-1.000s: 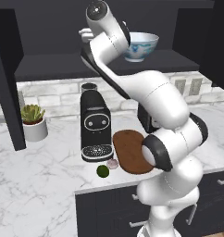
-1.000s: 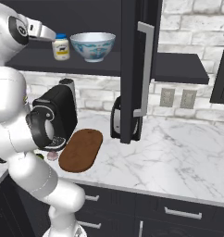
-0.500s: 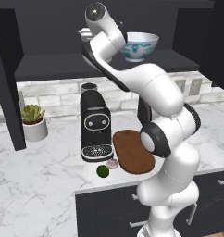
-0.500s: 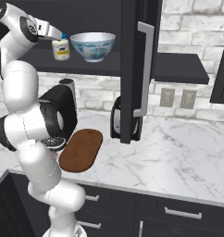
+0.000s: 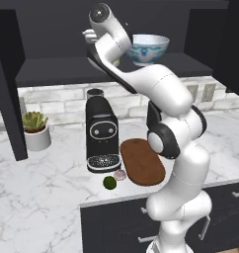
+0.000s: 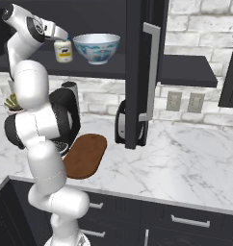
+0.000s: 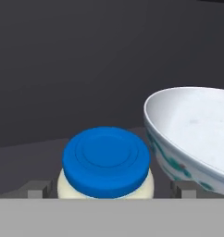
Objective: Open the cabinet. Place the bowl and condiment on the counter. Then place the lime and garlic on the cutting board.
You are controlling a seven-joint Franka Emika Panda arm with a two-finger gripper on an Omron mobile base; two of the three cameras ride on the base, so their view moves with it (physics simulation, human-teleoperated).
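The cabinet (image 6: 135,57) stands open. On its shelf the condiment (image 6: 64,50), a cream jar with a blue lid (image 7: 106,161), stands just left of the pale bowl (image 6: 96,47). My gripper (image 6: 61,36) hangs open right in front of the jar. In the hand view the jar sits between my two fingertips (image 7: 36,190), with the bowl (image 7: 197,134) close on the right. Down on the counter (image 5: 42,197), the lime (image 5: 109,182) and garlic (image 5: 120,175) lie beside the cutting board (image 5: 142,161), in front of the coffee machine.
A black coffee machine (image 5: 102,133) stands left of the board, a potted plant (image 5: 35,129) further left. The open right door with its silver handle (image 6: 151,72) hangs over the counter, a dark appliance (image 6: 121,122) behind it. The left door (image 5: 5,89) juts out too.
The arm has straightened upward and the hand has moved forward into the cabinet, up to the condiment. The jaws stayed open.
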